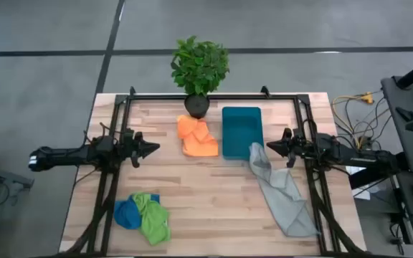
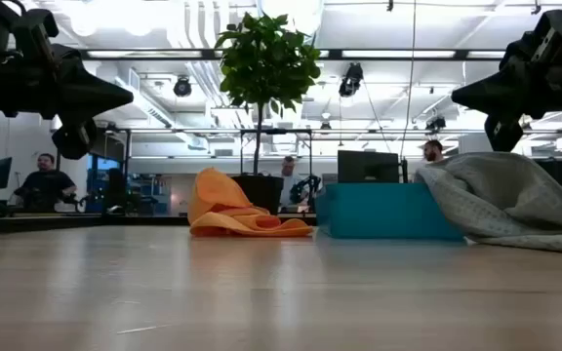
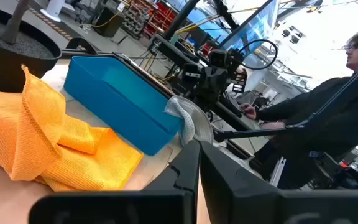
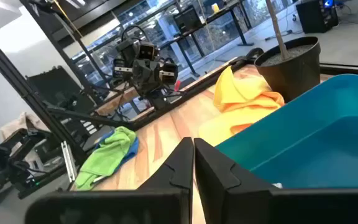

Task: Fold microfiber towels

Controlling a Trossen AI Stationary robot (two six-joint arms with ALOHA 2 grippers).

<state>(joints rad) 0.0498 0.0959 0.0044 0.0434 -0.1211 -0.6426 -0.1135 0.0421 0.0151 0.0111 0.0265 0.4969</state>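
Observation:
An orange towel [image 1: 196, 136] lies crumpled on the table beside the teal bin [image 1: 241, 131]; it also shows in the left wrist view [image 3: 48, 143]. A pale grey towel [image 1: 282, 190] lies stretched out at the right, its far end draped on the bin's corner [image 1: 255, 149]. A lime green towel [image 1: 153, 215] and a blue towel [image 1: 126, 213] lie bunched together near the left front. My left gripper [image 1: 155, 148] is shut and empty, raised at the left. My right gripper [image 1: 269, 145] is shut and empty, raised at the right, just by the grey towel's far end.
A potted plant [image 1: 199, 72] stands at the table's far edge behind the orange towel. A black frame [image 1: 214, 95] runs along the far side and both sides of the table. Bare wood lies in the middle [image 1: 206, 193]. People show in the room beyond.

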